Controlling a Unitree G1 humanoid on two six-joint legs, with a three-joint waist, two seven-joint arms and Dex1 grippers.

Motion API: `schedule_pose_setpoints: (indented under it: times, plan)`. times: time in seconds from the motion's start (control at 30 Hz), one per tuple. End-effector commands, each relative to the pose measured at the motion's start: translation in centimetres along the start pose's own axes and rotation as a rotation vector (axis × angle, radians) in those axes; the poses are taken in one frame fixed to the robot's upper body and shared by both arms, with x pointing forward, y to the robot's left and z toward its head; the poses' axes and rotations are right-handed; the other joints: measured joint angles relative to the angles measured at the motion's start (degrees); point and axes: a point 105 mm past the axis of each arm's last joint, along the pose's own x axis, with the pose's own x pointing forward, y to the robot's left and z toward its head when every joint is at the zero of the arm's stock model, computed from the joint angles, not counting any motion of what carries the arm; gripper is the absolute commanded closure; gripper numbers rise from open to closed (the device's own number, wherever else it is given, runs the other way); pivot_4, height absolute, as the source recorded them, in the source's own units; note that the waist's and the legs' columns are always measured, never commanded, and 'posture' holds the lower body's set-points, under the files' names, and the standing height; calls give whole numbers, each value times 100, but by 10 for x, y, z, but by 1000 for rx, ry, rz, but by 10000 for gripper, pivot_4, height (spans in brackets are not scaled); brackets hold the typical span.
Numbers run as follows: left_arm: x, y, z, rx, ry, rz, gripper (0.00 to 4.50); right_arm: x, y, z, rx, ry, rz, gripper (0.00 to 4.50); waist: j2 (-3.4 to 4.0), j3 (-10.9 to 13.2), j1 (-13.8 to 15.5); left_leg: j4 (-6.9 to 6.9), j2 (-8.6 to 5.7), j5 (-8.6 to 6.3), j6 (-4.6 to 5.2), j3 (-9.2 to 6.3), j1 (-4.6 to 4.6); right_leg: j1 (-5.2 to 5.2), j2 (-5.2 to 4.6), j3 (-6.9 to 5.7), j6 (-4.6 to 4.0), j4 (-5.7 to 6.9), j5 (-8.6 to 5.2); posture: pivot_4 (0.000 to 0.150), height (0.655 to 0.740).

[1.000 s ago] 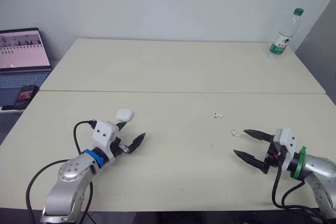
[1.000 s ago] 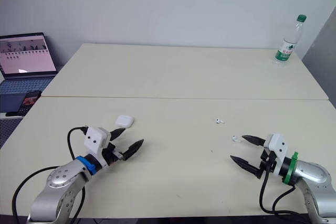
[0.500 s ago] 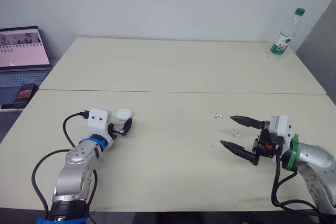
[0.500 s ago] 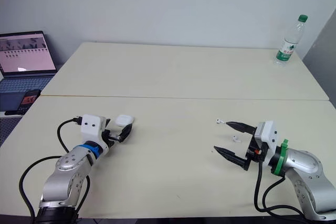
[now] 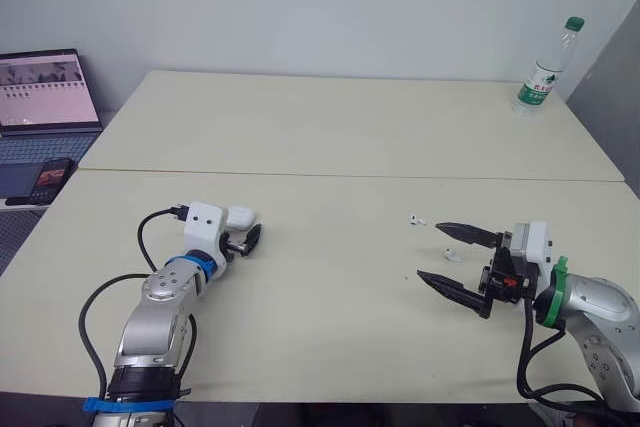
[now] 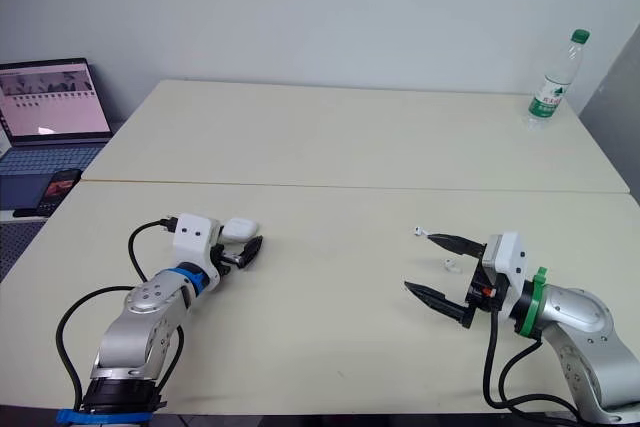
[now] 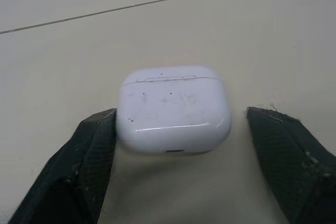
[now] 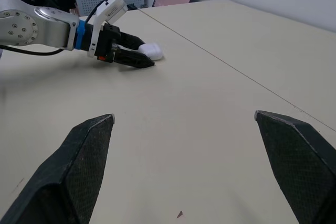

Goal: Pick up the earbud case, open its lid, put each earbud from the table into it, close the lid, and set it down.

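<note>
The earbud case (image 7: 173,109) lies flat on the table (image 5: 330,137) with its lid shut, sitting between the two fingers of the left gripper (image 7: 181,115). That claw is spread wider than the case: one finger looks to be against one side of the case or just short of it, while a clear gap of bare table separates the other finger from the opposite side, so nothing is clamped yet. Across the table the right gripper (image 5: 430,250) is spread wide and carries nothing. One earbud (image 5: 450,253) appears from the head views to lie between its two fingers, a little back from the tips, though the fingers are well above table level. The other earbud (image 5: 415,218) rests just beyond the tip of the farther finger, outside the claw. A water bottle (image 5: 540,72) stands well away at the far corner on the right claw's side, and a laptop (image 5: 40,97) sits off the table's edge beyond the left arm. By my reading the task is at its very start: the case is not gripped or lifted, and opening, loading both earbuds, closing and setting down all remain.
</note>
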Motion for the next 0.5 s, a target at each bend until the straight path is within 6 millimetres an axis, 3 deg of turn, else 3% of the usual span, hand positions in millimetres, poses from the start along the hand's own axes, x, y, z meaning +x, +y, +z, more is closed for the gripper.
schedule_pose_setpoints:
  times: [0.03,0.07,0.17,0.37,0.5]
  plan:
    - [0,1,-2,6,5,12,15119,-1,3,10,-18,-23,8,0,0,0,0,0,0,0,0,0,1,0,0,0,0,0,0,1500,7362]
    - [0,1,0,6,-4,13,17463,-2,3,7,10,1,0,0,0,0,0,0,1,0,0,0,1,0,0,0,1,1,-1,1500,7362]
    - [0,-7,10,32,-53,-27,17523,-2,-3,7,104,0,-54,0,-1,0,0,1,1,0,0,0,1,0,0,1,0,3,0,1500,7362]
    - [-8,-73,66,53,-343,-328,17523,3,-7,23,335,-6,-90,0,-1,0,1,2,-3,0,-1,-1,-15,-2,-6,0,-8,-4,8,1500,7362]
    - [-12,-103,93,-14,-443,-483,17523,15,-14,35,468,-5,-92,0,-4,1,0,4,-5,0,0,-4,-24,-4,-2,0,-4,-9,11,1500,7362]
